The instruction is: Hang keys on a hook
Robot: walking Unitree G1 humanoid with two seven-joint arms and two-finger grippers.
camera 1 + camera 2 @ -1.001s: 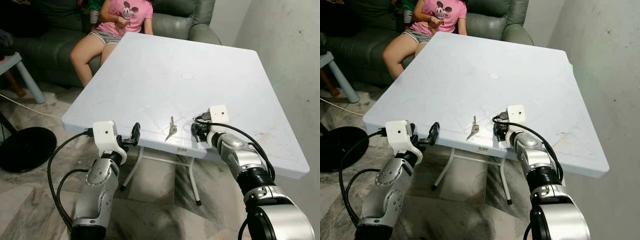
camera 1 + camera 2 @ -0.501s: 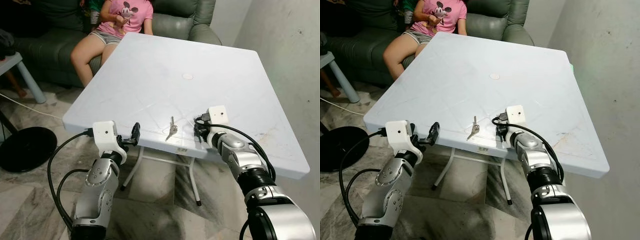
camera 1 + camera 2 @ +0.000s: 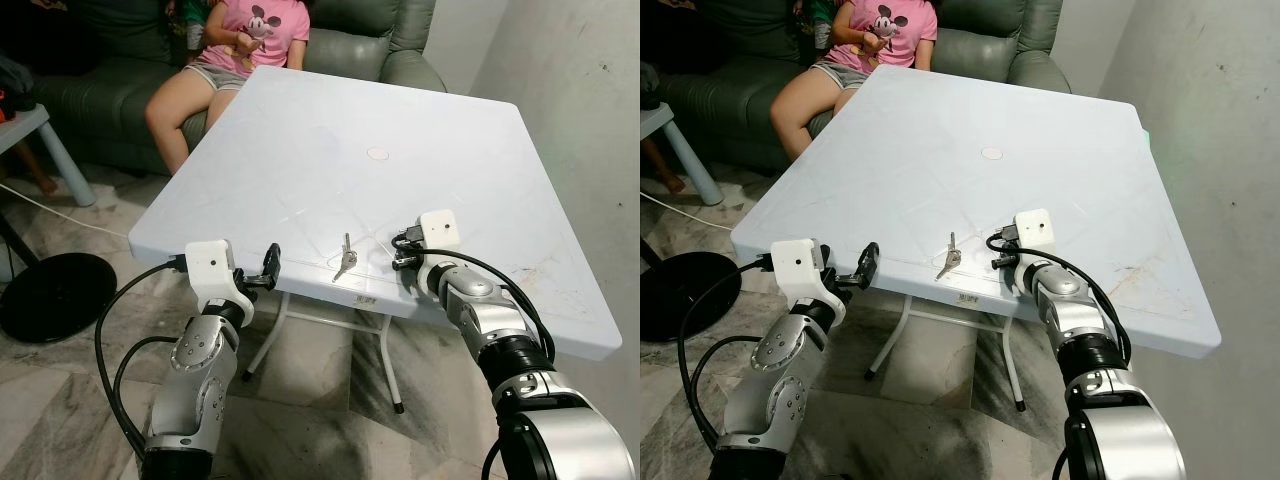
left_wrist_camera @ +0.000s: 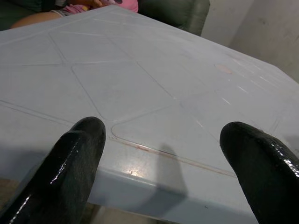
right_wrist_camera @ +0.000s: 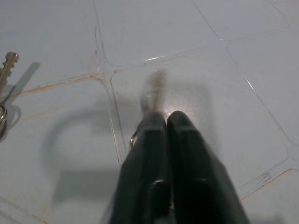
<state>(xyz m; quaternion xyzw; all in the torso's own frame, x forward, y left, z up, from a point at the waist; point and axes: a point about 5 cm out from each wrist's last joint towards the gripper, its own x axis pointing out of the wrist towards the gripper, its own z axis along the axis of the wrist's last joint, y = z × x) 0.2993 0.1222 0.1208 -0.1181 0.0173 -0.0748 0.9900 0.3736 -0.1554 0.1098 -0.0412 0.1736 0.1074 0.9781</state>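
Note:
A small bunch of silver keys (image 3: 343, 262) lies flat on the white plastic table (image 3: 330, 150), close to its front edge. My right gripper (image 3: 401, 259) hovers low over the tabletop just right of the keys, a short gap away. Its fingers (image 5: 154, 140) are pressed together, shut on a key, and the keys (image 5: 4, 88) show off to one side in the right wrist view. My left gripper (image 3: 270, 264) is held at the table's front edge, left of the keys. Its fingers (image 4: 77, 144) stand wide apart, open and empty.
A person in a pink shirt (image 3: 262, 22) sits on a green sofa (image 3: 370, 45) behind the table's far left corner. A grey wall (image 3: 580, 110) runs along the right. A black round base (image 3: 50, 295) lies on the floor at left. Table legs (image 3: 385, 360) stand below the front edge.
My right gripper has stayed low over the tabletop. The camera has shifted slightly. The keys and left arm have stayed put.

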